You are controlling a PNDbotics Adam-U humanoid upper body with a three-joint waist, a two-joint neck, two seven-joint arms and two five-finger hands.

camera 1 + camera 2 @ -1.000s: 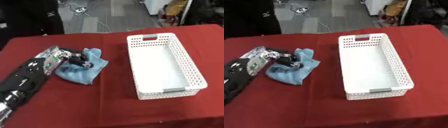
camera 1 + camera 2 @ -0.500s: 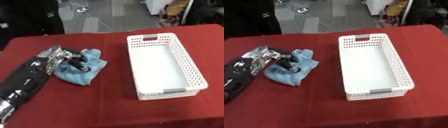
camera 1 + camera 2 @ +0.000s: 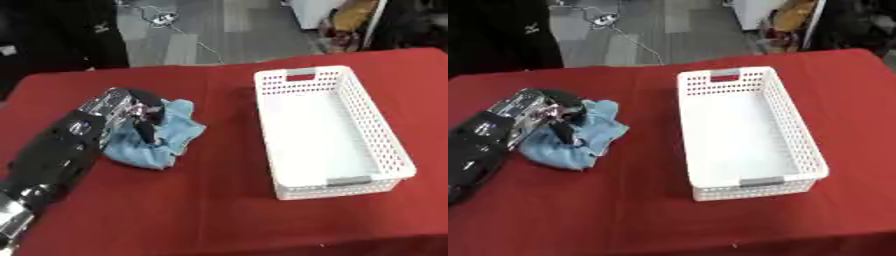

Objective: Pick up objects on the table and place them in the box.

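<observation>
Red cloth covered the table (image 3: pixel 219 210) where you were working, with a grey floor and a trailing cable beyond its far edge. Your left arm came in from the lower left corner and ran diagonally up across the cloth, black with silver parts, its lower end cut off by the picture's edge. Your left hand (image 3: pixel 131 112) lay on top of the blue cloth (image 3: pixel 162 145), palm down, with the fingers (image 3: pixel 150 131) bent down into the crumpled fabric and closing on a fold of it. That blue cloth sat on the left half of the table, bunched in a heap, still resting on the surface and well apart from the white basket (image 3: pixel 385 135). Much of the cloth's left part was hidden beneath your hand and wrist, so its full outline could not be made out, and the fingertips themselves were lost among the folds. The basket stood on the right half of the table, long side running away from you, perforated walls upright, a grey handle on the near end and a grey one on the far end, nothing inside it. Your right hand appeared in neither view. Dark shapes stood along the far left edge, too cut off to identify
</observation>
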